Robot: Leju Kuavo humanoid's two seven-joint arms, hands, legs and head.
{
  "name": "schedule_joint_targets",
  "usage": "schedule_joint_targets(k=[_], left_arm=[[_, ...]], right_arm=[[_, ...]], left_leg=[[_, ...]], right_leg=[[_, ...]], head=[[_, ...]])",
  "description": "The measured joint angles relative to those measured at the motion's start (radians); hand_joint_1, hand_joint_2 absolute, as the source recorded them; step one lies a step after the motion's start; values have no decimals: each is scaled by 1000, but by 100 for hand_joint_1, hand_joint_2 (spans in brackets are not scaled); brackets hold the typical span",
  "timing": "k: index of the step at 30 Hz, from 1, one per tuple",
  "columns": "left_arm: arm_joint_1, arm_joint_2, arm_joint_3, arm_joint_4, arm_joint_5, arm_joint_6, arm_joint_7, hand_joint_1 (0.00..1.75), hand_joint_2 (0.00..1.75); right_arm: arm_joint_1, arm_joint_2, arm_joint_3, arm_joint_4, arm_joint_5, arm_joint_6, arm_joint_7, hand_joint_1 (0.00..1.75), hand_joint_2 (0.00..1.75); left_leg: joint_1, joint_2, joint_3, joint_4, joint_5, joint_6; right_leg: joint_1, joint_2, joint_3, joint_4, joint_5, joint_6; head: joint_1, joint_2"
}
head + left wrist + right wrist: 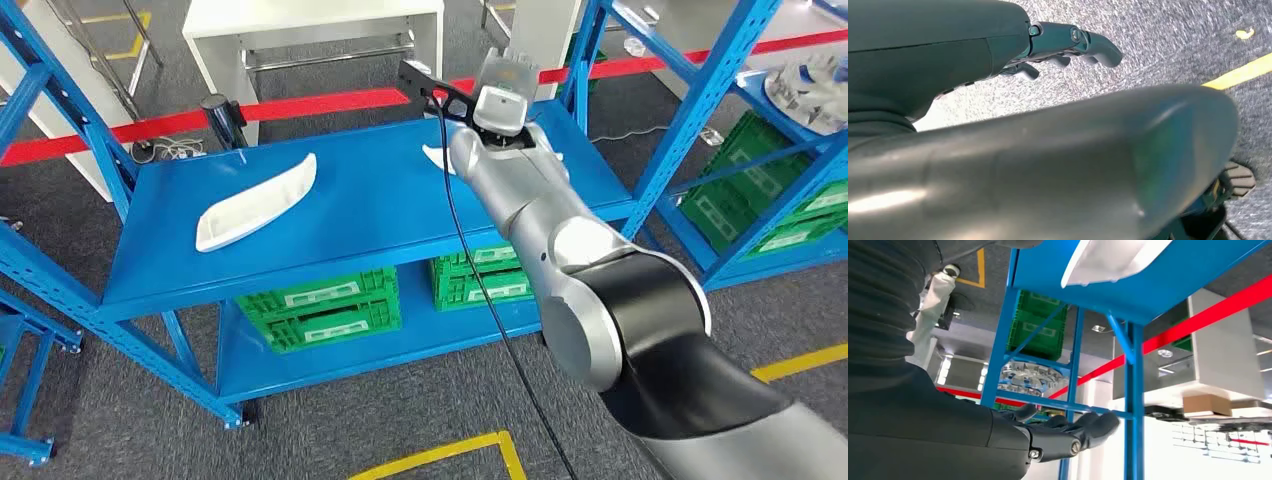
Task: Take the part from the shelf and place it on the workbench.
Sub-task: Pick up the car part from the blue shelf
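Two white curved parts lie on the blue shelf's top board point(350, 215). One part point(255, 200) is at the left. The other part point(437, 158) is at the right, mostly hidden behind my right arm point(530, 210), which reaches over the shelf's right end. In the right wrist view this part point(1113, 260) lies apart from my right hand point(1068, 432), whose fingers are stretched out with nothing in them. My left hand point(1073, 42) hangs over the grey carpet, its fingers apart and holding nothing.
Green crates point(325, 310) stand on the shelf's lower board. A second blue rack point(770, 150) with green crates and a metal part stands to the right. A red barrier belt point(300, 105) and a white table point(310, 30) lie behind the shelf.
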Motion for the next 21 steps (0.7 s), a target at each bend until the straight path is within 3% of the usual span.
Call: schedule_joint_targets(k=[8, 13, 15, 17, 19, 20, 21], left_arm=[[-5, 6, 0, 0, 0, 0, -2, 0, 0], [-6, 9, 0, -1, -3, 0, -9, 0, 0], [-5, 7, 0, -2, -3, 0, -9, 0, 0], [-6, 5, 0, -2, -3, 0, -8, 0, 0], [-6, 5, 0, -3, -2, 0, -8, 0, 0], [-5, 4, 0, -3, -2, 0, -7, 0, 0], [-4, 4, 0, -3, -1, 0, -7, 0, 0]], right_arm=[[0, 0, 0, 0, 0, 0, 0, 0, 175], [0, 0, 0, 0, 0, -3, -3, 0, 175], [0, -2, 0, -2, 0, -4, -4, 0, 175], [-4, -4, 0, -3, 0, -4, -5, 0, 175], [-4, -6, 0, -2, 0, -4, -6, 0, 175], [0, -7, 0, -2, 0, -3, -6, 0, 175], [3, -8, 0, -2, 0, -3, -6, 0, 175]], left_leg=[[-1, 5, 10, -14, -3, -2], [-5, 6, 5, -16, -7, 5], [4, 9, 21, -36, 7, -1], [14, 13, 38, -56, 20, -6], [16, 14, 39, -57, 21, -6], [17, 14, 39, -55, 19, -8], [18, 14, 39, -52, 14, -10]], right_leg=[[0, 6, 2, 0, -5, -10], [-3, 5, 6, -4, -4, -4], [2, 4, 6, -1, -7, 2], [4, 3, -22, 58, -40, 10], [-2, 1, -86, 185, -93, 22], [-7, 1, -116, 240, -108, 28], [-11, 0, -131, 261, -104, 33]], head=[[-1, 0], [-1, 0], [0, 0], [3, 0], [6, 0], [6, 0], [6, 0]])
